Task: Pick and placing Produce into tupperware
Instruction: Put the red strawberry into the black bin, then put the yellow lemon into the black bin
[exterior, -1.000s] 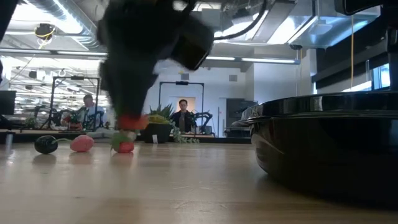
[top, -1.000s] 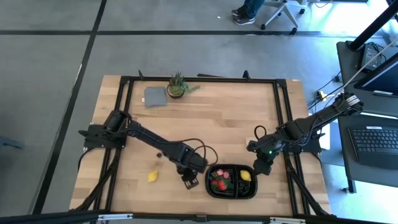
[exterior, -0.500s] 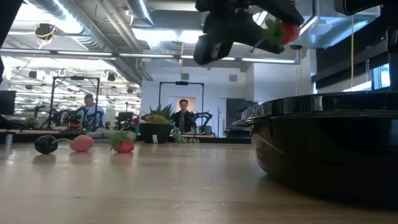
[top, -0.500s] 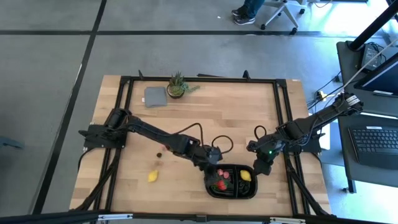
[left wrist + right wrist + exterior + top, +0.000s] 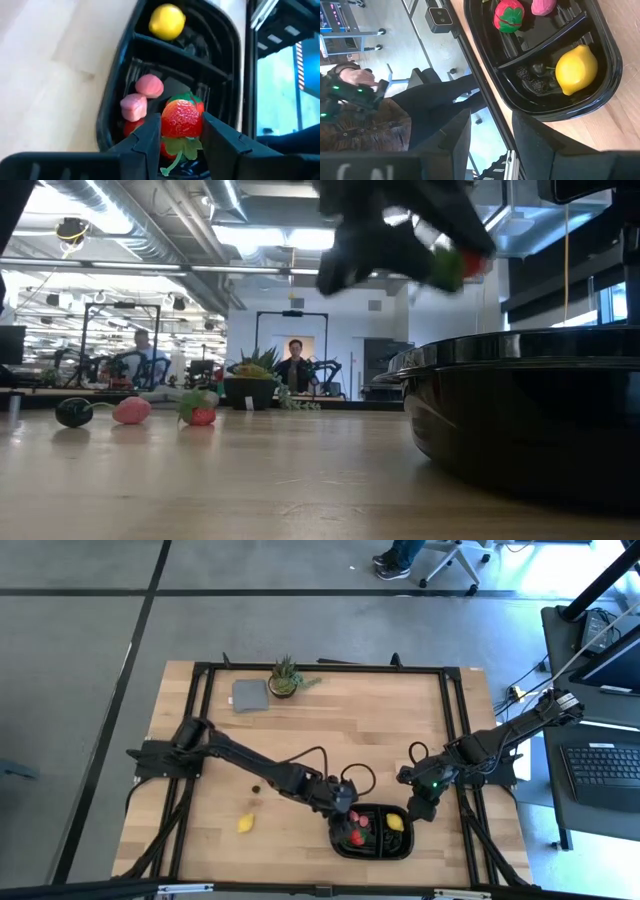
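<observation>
The black tupperware tray lies near the table's front edge, right of centre. It holds a lemon, strawberries, pink bits and dark cherries. My left gripper hangs over the tray's left end, shut on a red strawberry. My right gripper waits open by the tray's right end, nothing between its fingers. Loose produce lies on the table: a lemon, a cherry, a pink bit and a strawberry. My left gripper pinches the strawberry's red body by its two sides between its two fingers. The fingers slant down from the table's left. The berry is lifted clear above the tray's left compartment, with its green leaves on the wrist side.
A green potted plant and a flat grey cloth sit at the table's far edge, left of centre. A black frame runs round the table. A seated person shows beyond the table's front edge.
My left gripper has lifted a strawberry from low over the table left of the tray and carried it up and toward the table's right edge, over the tray's left end. Its wrist has tipped less steeply. One strawberry has stayed on the table.
</observation>
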Robot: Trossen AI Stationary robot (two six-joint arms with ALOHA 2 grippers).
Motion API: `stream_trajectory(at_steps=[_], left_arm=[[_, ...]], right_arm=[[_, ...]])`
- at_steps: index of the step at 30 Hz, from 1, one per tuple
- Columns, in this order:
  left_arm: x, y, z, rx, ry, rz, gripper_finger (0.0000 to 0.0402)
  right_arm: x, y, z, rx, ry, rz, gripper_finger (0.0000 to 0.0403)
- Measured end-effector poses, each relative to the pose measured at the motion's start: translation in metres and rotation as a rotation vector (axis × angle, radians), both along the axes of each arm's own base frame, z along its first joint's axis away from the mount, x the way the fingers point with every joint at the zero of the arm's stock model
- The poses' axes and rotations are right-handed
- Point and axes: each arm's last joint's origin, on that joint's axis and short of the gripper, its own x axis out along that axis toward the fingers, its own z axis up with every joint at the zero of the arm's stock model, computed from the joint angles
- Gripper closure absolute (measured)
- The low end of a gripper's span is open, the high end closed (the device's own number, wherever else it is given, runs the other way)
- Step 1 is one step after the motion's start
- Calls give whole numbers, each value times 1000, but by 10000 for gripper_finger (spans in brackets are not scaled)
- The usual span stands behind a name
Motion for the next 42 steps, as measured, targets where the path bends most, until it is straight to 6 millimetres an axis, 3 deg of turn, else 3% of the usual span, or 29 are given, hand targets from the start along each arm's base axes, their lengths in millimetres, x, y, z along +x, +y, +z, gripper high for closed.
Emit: stream_trajectory(at_steps=[5,11,21,27,32,36,42], left_arm=[[7,-5,-26,-25,42,-13,282],[8,-5,-26,-33,42,-7,281],[7,-5,-26,-131,77,-29,230],[11,3,-24,-149,58,-33,169],[8,11,-2,-119,0,-30,124],[1,14,19,-74,-45,-36,110],[-42,19,49,39,142,0,111]], right_arm=[[0,0,0,0,0,-1,256],[0,0,0,1,2,-3,256],[0,0,0,1,2,-3,256],[0,0,0,1,1,-3,256],[0,0,0,1,2,-3,256],[0,0,0,1,1,-3,256],[0,0,0,0,1,-4,256]])
